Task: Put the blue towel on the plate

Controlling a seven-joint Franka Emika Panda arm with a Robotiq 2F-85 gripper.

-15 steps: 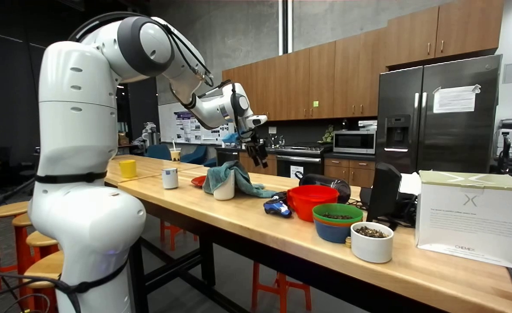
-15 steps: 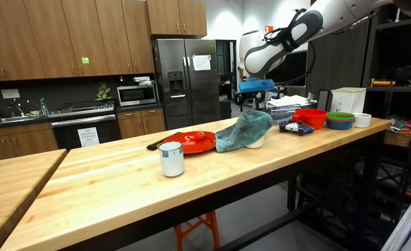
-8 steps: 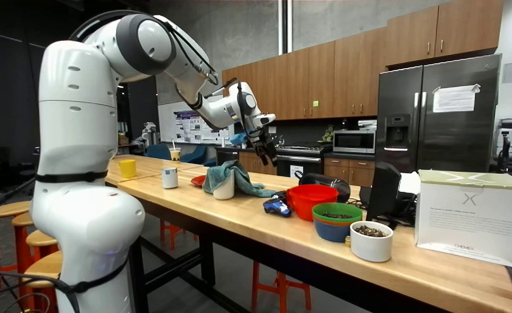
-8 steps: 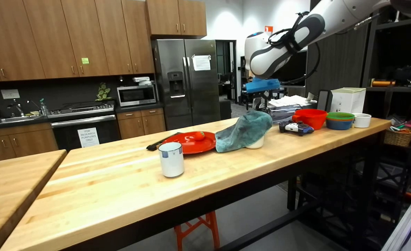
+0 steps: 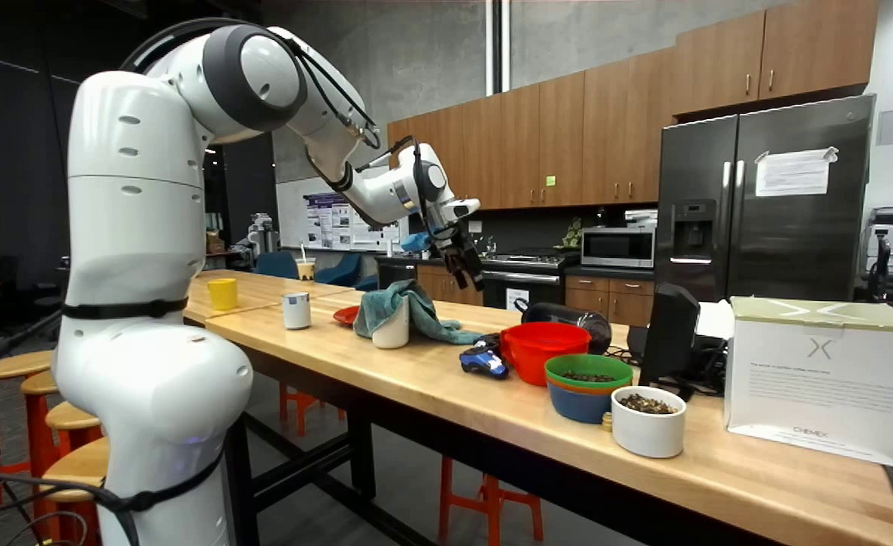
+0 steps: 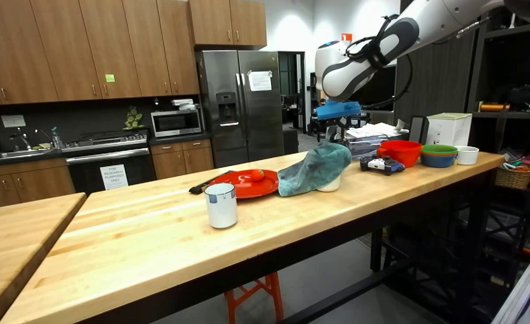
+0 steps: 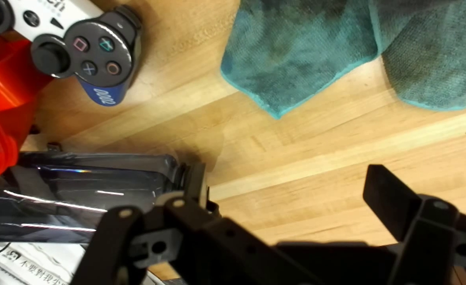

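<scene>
Jaws: one pair, spread well apart, nothing between them, above the worktop (image 6: 148, 243); in the wrist view one side overlaps the end of a smoke-dark clear container (image 7: 86, 194) lying on its side.

Blue towel (image 6: 314, 168): teal, apart from the jaws, draped over a pale vessel (image 5: 392, 331) (cup or bowl, cannot tell), one end trailing on the worktop toward the PlayStation-style controller (image 7: 90, 47). Its opposite edge lies at the rim of the red plate (image 6: 244, 189); touching, overlapping or just beside, cannot tell. Task judged unfulfilled.

Risks, by judgement: a pinch taking towel and vessel together could tip the vessel; a straight descent here could strike the container; a towel lowered carelessly could push the small red fruit-like piece (image 6: 257, 175) off the plate.

Differences: against one second ago, jaws shifted toward the stacked bowls (image 6: 438, 157), in both exterior views; against half a second ago, none discernible. Towel, vessel and plate unaltered.
</scene>
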